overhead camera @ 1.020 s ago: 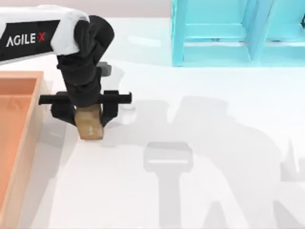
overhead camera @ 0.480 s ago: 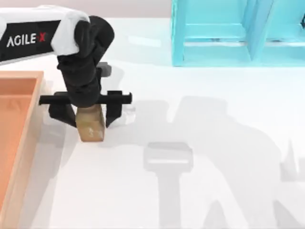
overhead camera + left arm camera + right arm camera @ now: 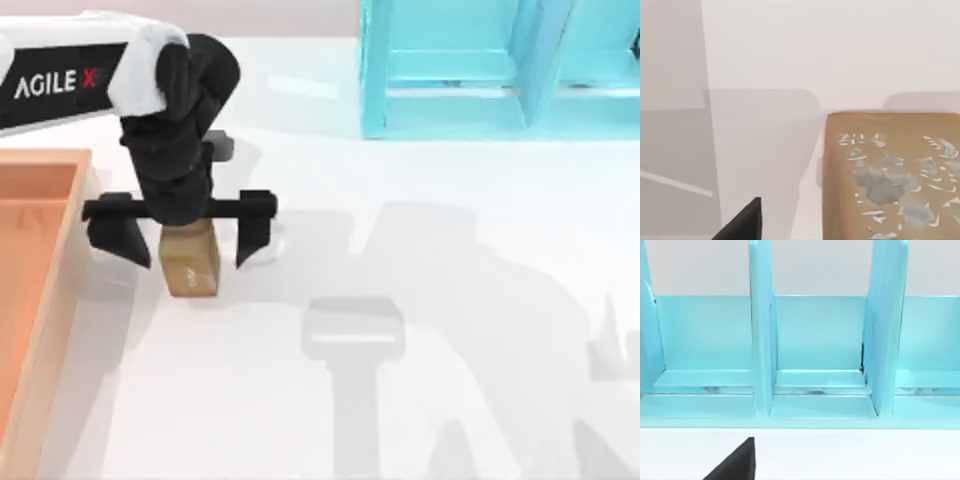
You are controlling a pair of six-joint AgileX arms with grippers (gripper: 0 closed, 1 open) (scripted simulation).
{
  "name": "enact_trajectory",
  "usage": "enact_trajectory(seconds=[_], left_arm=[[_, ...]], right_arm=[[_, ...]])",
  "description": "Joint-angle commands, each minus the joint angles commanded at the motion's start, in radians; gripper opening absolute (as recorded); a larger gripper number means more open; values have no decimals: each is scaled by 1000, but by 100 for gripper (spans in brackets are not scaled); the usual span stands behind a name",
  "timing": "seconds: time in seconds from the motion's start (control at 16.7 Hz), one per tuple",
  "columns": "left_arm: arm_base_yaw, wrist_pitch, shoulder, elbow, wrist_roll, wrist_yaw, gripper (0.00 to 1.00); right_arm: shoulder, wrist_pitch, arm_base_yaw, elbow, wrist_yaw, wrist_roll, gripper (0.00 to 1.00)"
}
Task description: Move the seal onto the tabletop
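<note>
On the white desk (image 3: 450, 300), a turquoise shelf (image 3: 480, 70) stands at the far edge and a wooden tray (image 3: 45, 300) at the left. The left hand (image 3: 180, 240) hangs spread wide over the seal (image 3: 190, 262), which rests on the desk just beside the tray, touching neither finger.

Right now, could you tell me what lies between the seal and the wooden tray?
In the top view, one open finger of the left gripper hangs between the seal and the tray, over bare tabletop.
</note>
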Motion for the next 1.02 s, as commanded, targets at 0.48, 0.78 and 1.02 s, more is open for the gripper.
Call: enact_trajectory(seconds=[0.48,0.78,1.02], left_arm=[[-2,-170,-1,167,-5,0,100],[-4,-481,-25,442,-6,0,100],[-4,-579,-42,538,-5,0,100]], right_arm=[[0,0,0,0,0,0,100],[0,0,0,0,0,0,100],[0,0,0,0,0,0,100]])
